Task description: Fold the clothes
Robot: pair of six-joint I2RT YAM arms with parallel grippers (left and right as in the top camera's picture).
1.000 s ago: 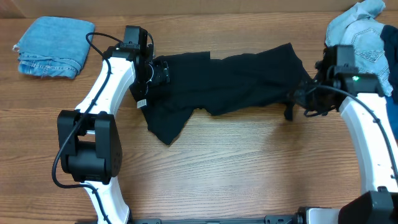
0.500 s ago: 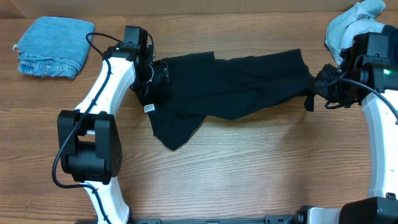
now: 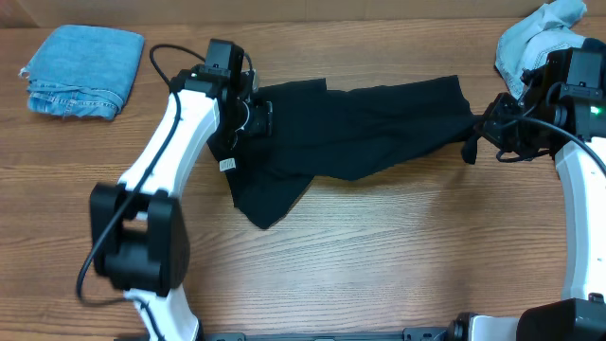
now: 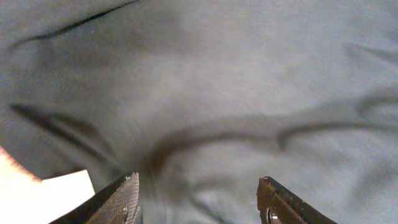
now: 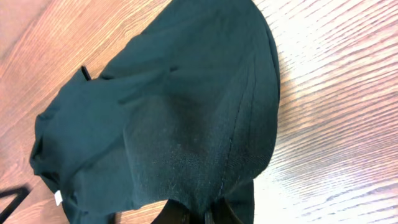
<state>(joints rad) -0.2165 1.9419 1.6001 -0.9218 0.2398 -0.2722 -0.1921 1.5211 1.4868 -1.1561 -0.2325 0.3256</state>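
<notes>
The black T-shirt (image 3: 360,128) lies stretched across the table's middle, with one flap (image 3: 265,194) hanging toward the front and a small white tag (image 3: 227,165) at its left edge. My left gripper (image 3: 260,118) hovers over the shirt's left end. In the left wrist view it (image 4: 198,199) stands open, with wrinkled fabric (image 4: 217,93) below and nothing between the fingers (image 4: 121,199). My right gripper (image 3: 483,128) is shut on the shirt's right end. The right wrist view shows the cloth (image 5: 186,124) pinched at the fingertips (image 5: 186,214) and trailing off over the wood.
A folded light-blue denim piece (image 3: 80,71) lies at the back left corner. A crumpled light-blue denim heap (image 3: 535,38) sits at the back right, just behind my right arm (image 3: 578,170). Bare wood table (image 3: 379,265) runs along the front.
The right gripper pulled the shirt's end rightward, stretching it out, then held still. The left arm shifted slightly right over the shirt, and its jaws narrowed a little.
</notes>
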